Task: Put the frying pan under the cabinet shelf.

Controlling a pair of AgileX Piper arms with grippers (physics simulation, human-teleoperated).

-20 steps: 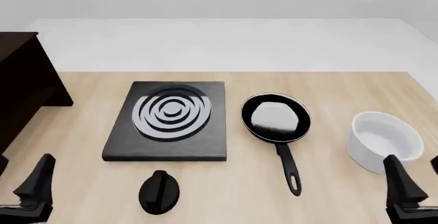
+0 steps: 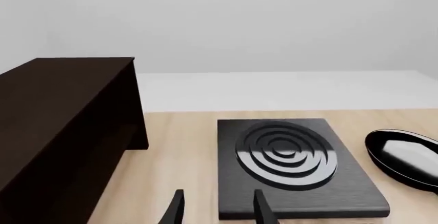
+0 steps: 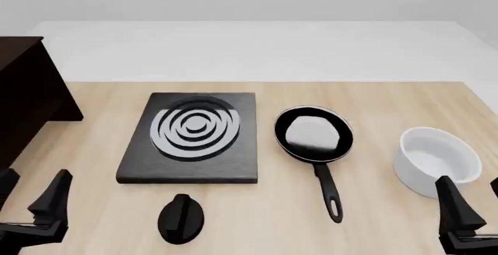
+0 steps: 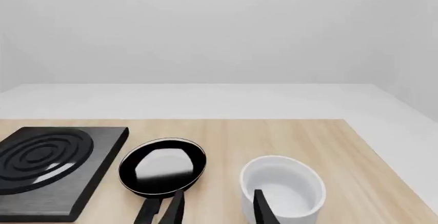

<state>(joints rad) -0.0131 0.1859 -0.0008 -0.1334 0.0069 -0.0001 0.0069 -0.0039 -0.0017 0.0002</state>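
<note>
The frying pan [image 3: 314, 135] is glossy black and lies right of the stove plate, with its long handle [image 3: 328, 191] pointing toward me. It also shows in the right wrist view [image 4: 163, 167] and at the edge of the left wrist view [image 2: 407, 157]. The very dark brown cabinet [image 3: 23, 97] stands at the table's far left and looks large in the left wrist view [image 2: 61, 126]. My left gripper [image 3: 27, 199] is open and empty near the front left. My right gripper [image 3: 476, 205] is open and empty at the front right, beside the white pot.
A flat black stove plate with silver rings [image 3: 190, 135] lies mid-table between cabinet and pan. A small black knob [image 3: 181, 218] lies in front of it. A white deep pot [image 3: 434, 160] stands right of the pan, close to my right gripper.
</note>
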